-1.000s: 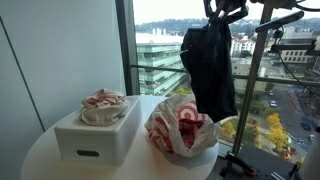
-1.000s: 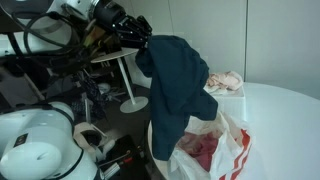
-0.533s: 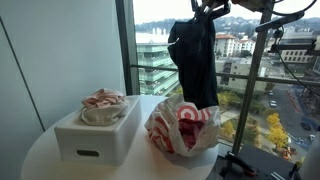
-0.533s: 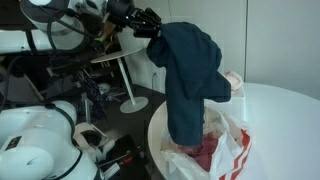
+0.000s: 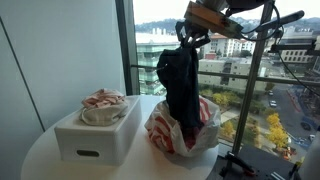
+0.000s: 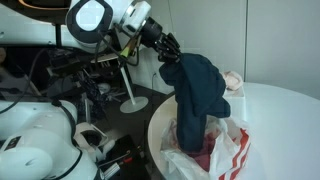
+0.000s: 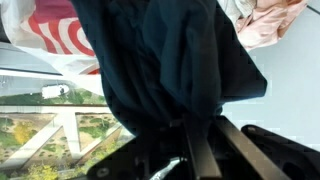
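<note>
- The gripper is closed tight on the top of the dark garment; the cloth hides its fingertips.
- The garment's lower end reaches the plastic bag; how deep it goes is unclear.
- The garment hangs straight down over the bag, with its long axis vertical.

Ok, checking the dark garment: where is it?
In both exterior views the dark garment hangs from the shut tool, its lower end in the red-and-white plastic bag beside the white box.
</note>
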Controlling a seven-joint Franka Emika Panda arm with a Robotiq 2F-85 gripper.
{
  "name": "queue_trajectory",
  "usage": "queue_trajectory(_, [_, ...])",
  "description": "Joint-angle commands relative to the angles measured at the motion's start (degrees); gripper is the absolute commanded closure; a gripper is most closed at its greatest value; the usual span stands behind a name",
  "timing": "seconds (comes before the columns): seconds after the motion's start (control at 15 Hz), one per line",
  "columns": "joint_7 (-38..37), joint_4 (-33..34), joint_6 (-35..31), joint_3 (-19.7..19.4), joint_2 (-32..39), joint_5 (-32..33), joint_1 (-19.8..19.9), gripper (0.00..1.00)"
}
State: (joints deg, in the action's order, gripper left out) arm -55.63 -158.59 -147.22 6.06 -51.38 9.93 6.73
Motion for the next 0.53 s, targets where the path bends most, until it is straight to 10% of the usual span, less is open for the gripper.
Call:
queue_trajectory(0.0, [5.5, 0.0, 3.9, -1.6, -1.4, -6.1, -0.3, 0.97])
queue_trajectory(0.47, [11.6, 0.3, 19.1, -4.5, 2.1, -10.8, 2.2, 0.97])
